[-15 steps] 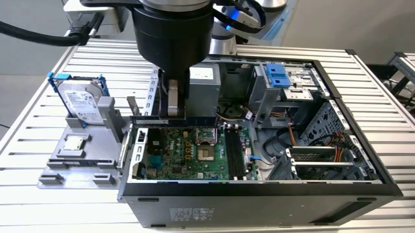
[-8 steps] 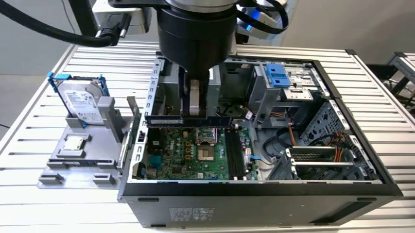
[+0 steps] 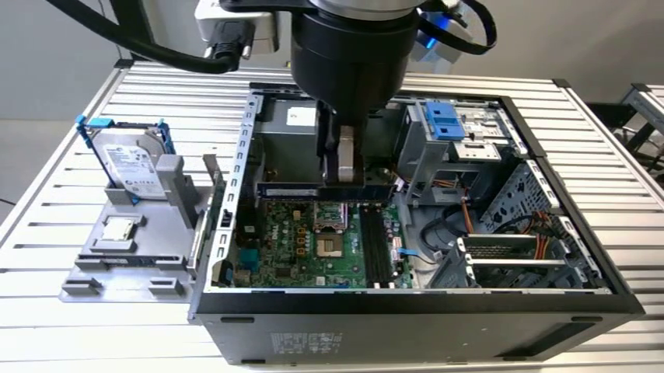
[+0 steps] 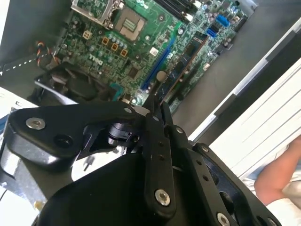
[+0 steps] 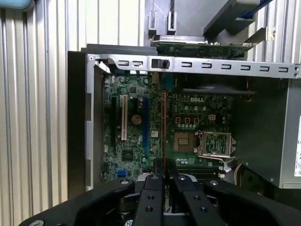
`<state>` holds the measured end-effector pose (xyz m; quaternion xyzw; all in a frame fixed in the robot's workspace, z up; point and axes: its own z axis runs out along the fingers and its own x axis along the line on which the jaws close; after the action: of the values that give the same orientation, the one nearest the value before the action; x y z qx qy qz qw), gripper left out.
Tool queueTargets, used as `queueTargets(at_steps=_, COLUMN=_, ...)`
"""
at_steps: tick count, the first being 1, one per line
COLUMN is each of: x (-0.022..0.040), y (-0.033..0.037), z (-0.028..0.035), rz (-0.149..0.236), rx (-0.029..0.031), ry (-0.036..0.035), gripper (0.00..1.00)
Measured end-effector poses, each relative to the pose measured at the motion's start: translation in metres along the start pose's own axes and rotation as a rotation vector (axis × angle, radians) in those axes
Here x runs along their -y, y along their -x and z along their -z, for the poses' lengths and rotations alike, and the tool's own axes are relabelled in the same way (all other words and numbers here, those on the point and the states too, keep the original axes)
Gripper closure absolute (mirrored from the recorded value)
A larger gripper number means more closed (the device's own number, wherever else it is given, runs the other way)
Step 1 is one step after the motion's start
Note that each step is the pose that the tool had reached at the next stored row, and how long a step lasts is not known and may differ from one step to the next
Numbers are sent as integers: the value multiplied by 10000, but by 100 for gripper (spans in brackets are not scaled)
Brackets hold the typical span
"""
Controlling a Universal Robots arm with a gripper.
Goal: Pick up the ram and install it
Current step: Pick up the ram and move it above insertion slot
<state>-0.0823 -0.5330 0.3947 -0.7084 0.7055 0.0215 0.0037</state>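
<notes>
The ram is a long dark stick held level above the green motherboard inside the open computer case. My gripper is shut on the ram near its middle, reaching down from the black wrist. In the first wrist view the ram appears edge-on, running out from my gripper. In the second wrist view the ram stretches away from my gripper over the board. The black memory slots lie below, and the stick sits crosswise to them.
A silver hard drive in a blue-tabbed frame and a small square processor chip rest on a grey fixture at the exterior view's left. Metal case walls, a blue drive bay and cables surround the board. A person's arm is beside the table.
</notes>
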Motion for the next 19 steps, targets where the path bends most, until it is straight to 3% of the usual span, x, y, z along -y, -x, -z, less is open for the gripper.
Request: queueTargets(at_steps=19, x=478, y=106, z=6, rz=-214, rx=7, ry=-8, gripper=100)
